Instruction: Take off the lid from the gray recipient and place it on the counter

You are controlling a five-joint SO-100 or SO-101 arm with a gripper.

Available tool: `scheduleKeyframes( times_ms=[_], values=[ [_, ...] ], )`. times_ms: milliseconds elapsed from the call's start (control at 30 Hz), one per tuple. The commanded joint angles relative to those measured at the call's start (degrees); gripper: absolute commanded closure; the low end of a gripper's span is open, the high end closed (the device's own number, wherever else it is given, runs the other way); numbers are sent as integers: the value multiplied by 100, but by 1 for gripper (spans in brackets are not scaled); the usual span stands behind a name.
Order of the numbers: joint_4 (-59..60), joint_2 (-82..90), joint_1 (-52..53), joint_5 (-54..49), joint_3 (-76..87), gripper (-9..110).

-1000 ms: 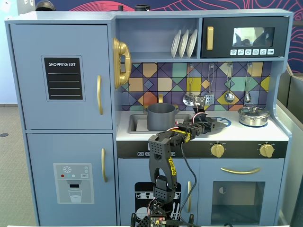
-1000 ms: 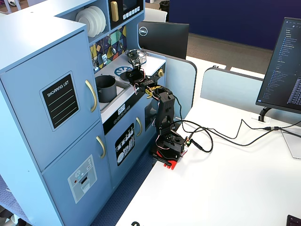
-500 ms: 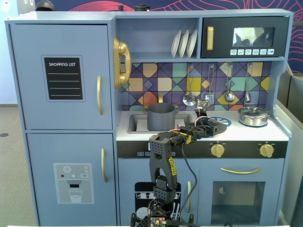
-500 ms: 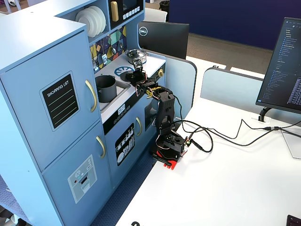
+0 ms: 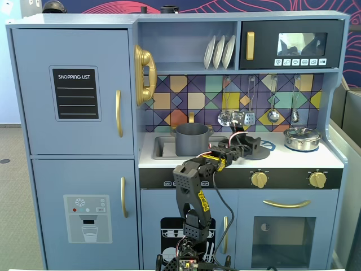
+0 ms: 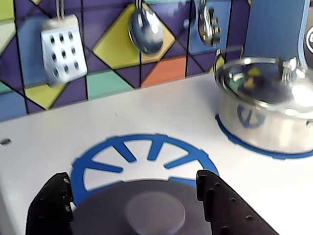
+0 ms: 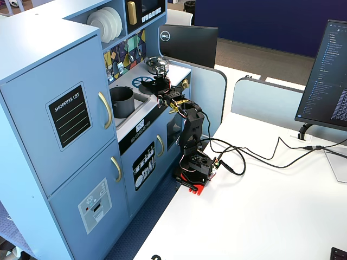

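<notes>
The dark-gray lid (image 6: 105, 218) lies flat on the light counter (image 6: 166, 105), over the near part of the printed blue burner disc (image 6: 146, 147). My gripper (image 6: 134, 178) is open just above it, one black finger on each side of the lid, nothing held. In a fixed view the lid (image 5: 261, 148) lies right of the gray pot (image 5: 192, 139), which stands uncovered in the sink, with my gripper (image 5: 242, 141) over the lid. The open pot (image 7: 123, 101) and my gripper (image 7: 158, 85) show in another fixed view too.
A shiny steel pot with its own lid (image 6: 266, 112) stands on the right burner, close to the right finger. Utensils (image 6: 62, 44) hang on the tiled back wall. Knobs (image 5: 259, 179) line the front edge of the counter.
</notes>
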Motion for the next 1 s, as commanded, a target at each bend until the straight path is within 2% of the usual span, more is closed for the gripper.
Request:
scheduleKeyframes(
  times_ms=[0,67,167,333,400,467,500,567,700,967],
  values=[
    [809,1160,-158,167,-545,81],
    [1723,1828,-325,369,-615,86],
    [3691,2936,-686,396,-703,101],
    [6469,4500,-1802,853,-545,101],
    [7233,4939,-2136,439,-193,101],
    [8227,5256,-2443,-624,149,101],
    [8490,5423,-2610,-721,413,101],
    [8534,5792,-2804,-255,1125,101],
    [8024,6469,-2988,53,2839,101],
    [5063,7119,-3533,1178,5449,101]
  ],
)
